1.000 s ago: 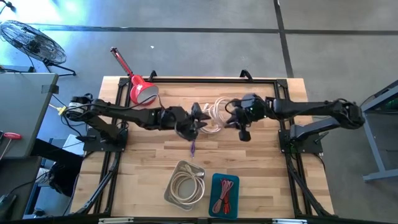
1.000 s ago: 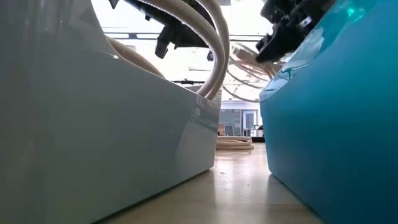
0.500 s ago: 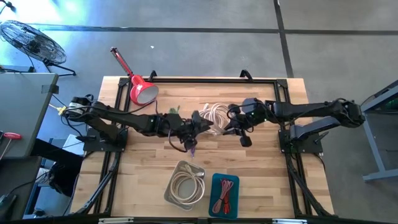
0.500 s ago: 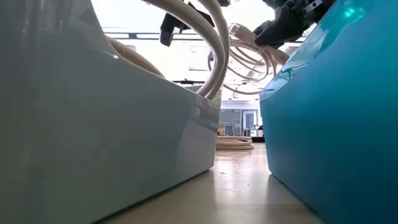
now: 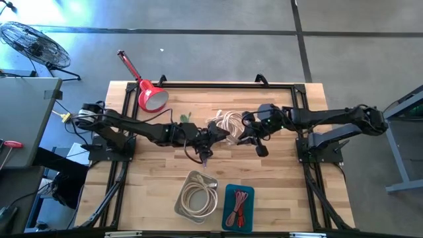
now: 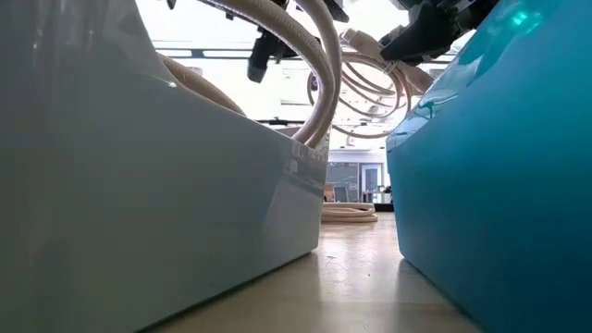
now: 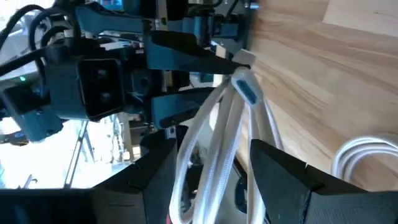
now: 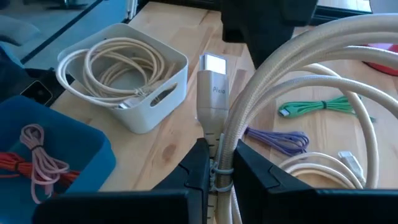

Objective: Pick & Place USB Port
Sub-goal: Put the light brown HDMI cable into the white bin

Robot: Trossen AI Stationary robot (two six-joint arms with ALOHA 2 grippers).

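Your right fingers (image 8: pixel 214 163) clenched the soft, floppy cream cable (image 8: pixel 298 59) near its stiff plug (image 8: pixel 210 93); your left fingers (image 7: pixel 211 168) stayed spread around it.

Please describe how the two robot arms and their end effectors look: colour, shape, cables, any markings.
Both arms are dark, slim and jointed. The left arm has loose cables near its base. The right arm looks the same. The left end effector has two flat, dark, angular fingers; the right end effector has similar dark fingers. I see no readable markings on them.
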